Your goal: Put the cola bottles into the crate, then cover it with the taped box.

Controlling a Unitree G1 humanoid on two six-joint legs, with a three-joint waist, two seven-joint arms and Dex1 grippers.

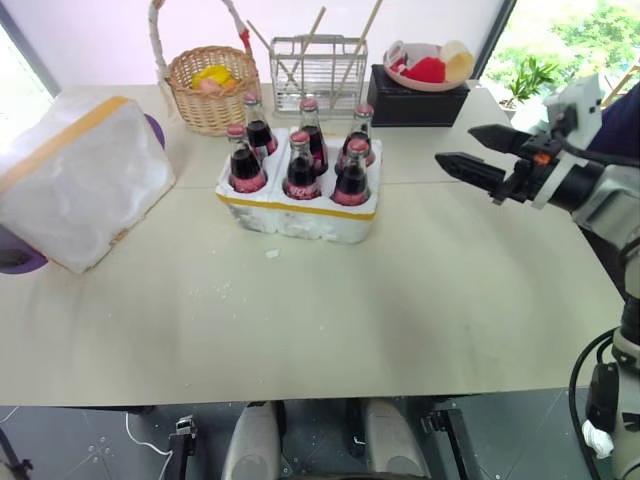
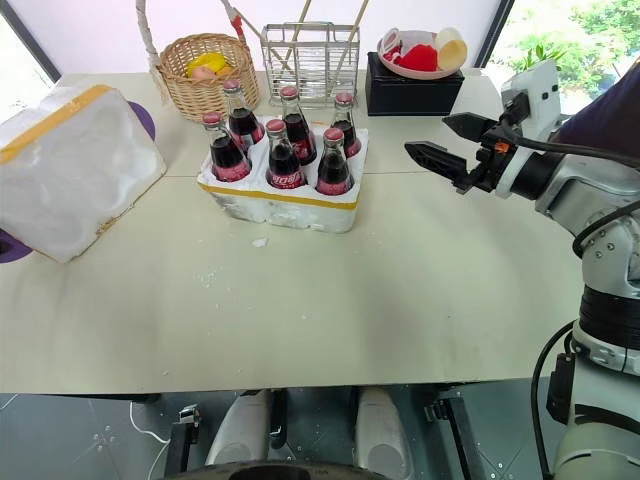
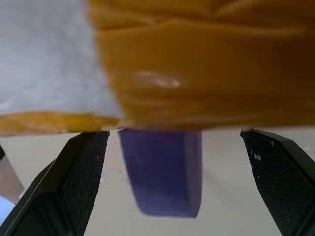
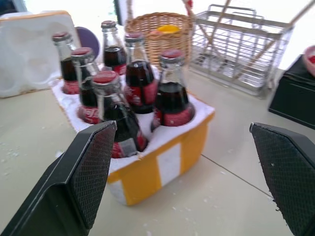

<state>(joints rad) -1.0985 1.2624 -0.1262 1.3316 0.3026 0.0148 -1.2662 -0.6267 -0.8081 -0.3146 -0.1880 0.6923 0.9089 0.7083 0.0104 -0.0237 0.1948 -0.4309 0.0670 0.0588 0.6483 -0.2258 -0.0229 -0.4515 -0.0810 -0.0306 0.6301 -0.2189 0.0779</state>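
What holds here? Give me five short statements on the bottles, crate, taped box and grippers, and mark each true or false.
1. All six cola bottles stand in the crate. True.
2. The taped box covers the crate. False: it sits tilted on the table, off to the crate's left.
3. The right gripper holds a bottle. False: its fingers are open and empty, right of the crate.
4. The left gripper is open near the taped box. True.
5. The basket stands in front of the crate. False: behind it.
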